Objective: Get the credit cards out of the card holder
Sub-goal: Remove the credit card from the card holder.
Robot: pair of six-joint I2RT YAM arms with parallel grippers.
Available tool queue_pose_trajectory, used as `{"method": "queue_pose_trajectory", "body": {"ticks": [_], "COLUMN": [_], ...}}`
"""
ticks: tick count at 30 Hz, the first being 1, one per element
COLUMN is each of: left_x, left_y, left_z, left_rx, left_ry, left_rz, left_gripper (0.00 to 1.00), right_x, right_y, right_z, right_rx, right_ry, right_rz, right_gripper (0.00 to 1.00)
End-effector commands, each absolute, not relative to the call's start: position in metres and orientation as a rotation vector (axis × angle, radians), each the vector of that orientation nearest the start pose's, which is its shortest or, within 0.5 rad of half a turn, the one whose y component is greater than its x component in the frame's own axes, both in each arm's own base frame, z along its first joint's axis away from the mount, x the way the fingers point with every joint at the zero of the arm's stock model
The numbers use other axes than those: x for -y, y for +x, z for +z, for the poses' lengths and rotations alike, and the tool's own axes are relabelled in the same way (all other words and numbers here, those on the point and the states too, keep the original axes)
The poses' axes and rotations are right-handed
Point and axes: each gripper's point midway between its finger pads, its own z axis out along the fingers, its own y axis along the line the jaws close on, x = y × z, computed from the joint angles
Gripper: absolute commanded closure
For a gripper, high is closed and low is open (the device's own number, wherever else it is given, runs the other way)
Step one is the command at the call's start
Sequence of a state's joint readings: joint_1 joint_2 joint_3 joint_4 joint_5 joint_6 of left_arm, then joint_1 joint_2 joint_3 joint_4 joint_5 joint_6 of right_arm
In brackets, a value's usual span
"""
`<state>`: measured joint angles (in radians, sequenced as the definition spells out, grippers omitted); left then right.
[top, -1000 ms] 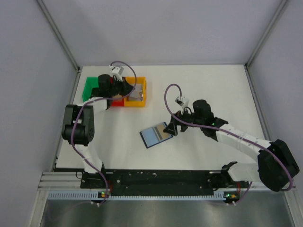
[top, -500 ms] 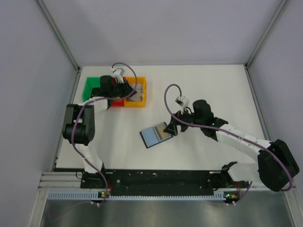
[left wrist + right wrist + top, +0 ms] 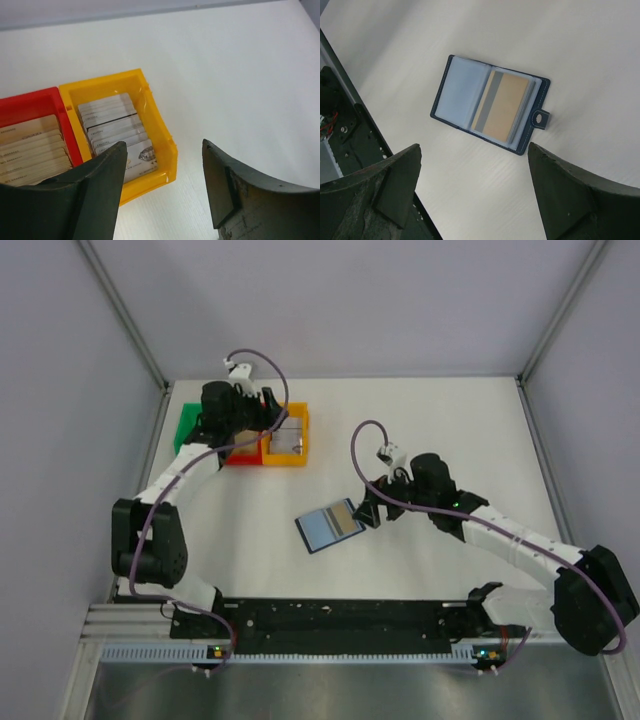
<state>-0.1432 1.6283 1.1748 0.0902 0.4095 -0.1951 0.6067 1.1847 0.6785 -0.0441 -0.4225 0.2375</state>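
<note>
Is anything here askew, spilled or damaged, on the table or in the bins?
Nothing is spilled or damaged. The card holder lies open and flat, with one tan card sitting square on the panel next to its tab. The silvery cards in the yellow bin overlap in a loose, uneven stack, but all are inside it.

Dark blue card holder [image 3: 318, 531] open flat, tilted, mid counter [image 3: 450, 430]; tan grey-striped credit card [image 3: 502, 105] in its 3 o'clock panel.

A white table [image 3: 480, 410] sits between plain pale-grey walls [image 3: 340, 300] — metal posts [image 3: 125, 312] at the back corners, a metal rail [image 3: 330, 651] along its near edge.
</note>
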Motion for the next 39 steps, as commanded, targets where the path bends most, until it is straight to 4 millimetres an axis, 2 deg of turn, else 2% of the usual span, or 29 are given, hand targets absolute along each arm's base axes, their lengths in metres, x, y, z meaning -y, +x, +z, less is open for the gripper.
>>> {"method": "queue_pose_trajectory", "body": {"ticks": [1,3,5,8,11,12,13,15,18,19,25,30,33,39], "left_x": [0.136,0.141,0.148,0.168,0.197,0.208,0.215,0.222,0.236,0.240,0.251,0.246,0.243,0.236], "left_y": [0.440,0.418,0.394,0.355,0.314,0.297,0.289,0.268,0.257,0.254,0.248,0.248,0.246,0.236], "left_z": [0.253,0.258,0.255,0.238,0.207,0.189,0.184,0.155,0.134,0.127,0.096,0.072,0.059,0.036], "left_rx": [-1.861,-1.843,-1.845,-1.869,-1.935,-1.978,-1.988,-2.057,-2.086,-2.102,-2.202,-2.270,-2.324,-2.434], "left_ry": [0.146,0.118,0.078,0.038,0.052,0.072,0.067,0.058,0.060,0.072,0.062,0.030,0.016,0.009], "left_rz": [-0.514,-0.525,-0.554,-0.621,-0.734,-0.777,-0.812,-0.853,-0.909,-0.920,-0.923,-0.869,-0.834,-0.777], "left_gripper": [0.34,0.33,0.35,0.42,0.46,0.46,0.47,0.49,0.51,0.52,0.63,0.72,0.81,0.91], "right_x": [-0.258,-0.256,-0.258,-0.263,-0.270,-0.272,-0.275,-0.279,-0.284,-0.288,-0.301,-0.309,-0.309,-0.308], "right_y": [0.234,0.235,0.234,0.234,0.234,0.233,0.233,0.235,0.235,0.240,0.245,0.246,0.249,0.250], "right_z": [0.147,0.144,0.145,0.143,0.137,0.134,0.132,0.130,0.122,0.124,0.112,0.097,0.089,0.077], "right_rx": [-2.091,-2.112,-2.118,-2.146,-2.185,-2.196,-2.200,-2.208,-2.251,-2.231,-2.259,-2.293,-2.312,-2.347], "right_ry": [-0.642,-0.618,-0.609,-0.587,-0.553,-0.548,-0.538,-0.511,-0.474,-0.466,-0.474,-0.467,-0.445,-0.443], "right_rz": [0.903,0.892,0.898,0.908,0.925,0.931,0.939,0.954,0.972,0.985,1.011,1.025,1.004,0.978], "right_gripper": [0.14,0.14,0.15,0.15,0.17,0.19,0.20,0.23,0.26,0.27,0.33,0.38,0.41,0.42]}}
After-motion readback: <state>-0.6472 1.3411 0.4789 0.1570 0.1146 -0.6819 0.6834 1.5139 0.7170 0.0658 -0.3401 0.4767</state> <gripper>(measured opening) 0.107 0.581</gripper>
